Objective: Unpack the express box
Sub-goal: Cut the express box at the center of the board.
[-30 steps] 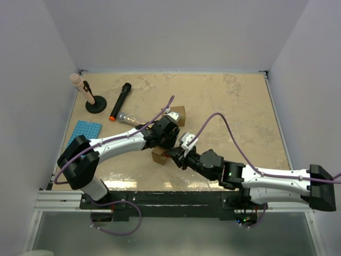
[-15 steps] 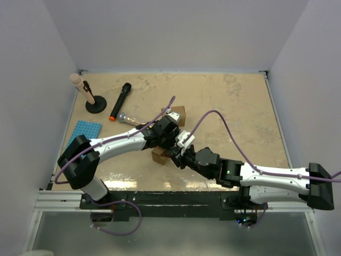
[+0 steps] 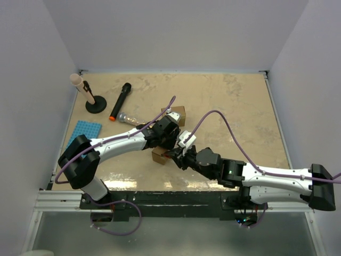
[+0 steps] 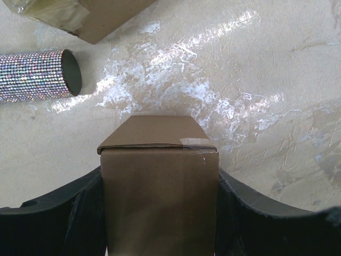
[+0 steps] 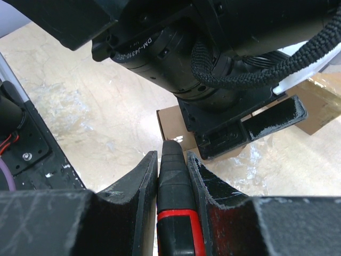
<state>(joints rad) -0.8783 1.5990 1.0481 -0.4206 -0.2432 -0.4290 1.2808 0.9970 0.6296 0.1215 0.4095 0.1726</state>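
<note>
A small brown cardboard box sits on the table near the front edge. My left gripper is shut on it; in the left wrist view the box, with clear tape on its top seam, fills the gap between the black fingers. My right gripper is shut on a black tool with a red band. The tool's tip is held above the box, just below the left gripper's body.
A second brown box lies behind the arms and shows in the left wrist view. A glittery tube, a black microphone, a round stand with a beige head and a blue plate are at the left.
My right arm has hardly moved, keeping the tool above the box. The left gripper and the box have stayed in place.
</note>
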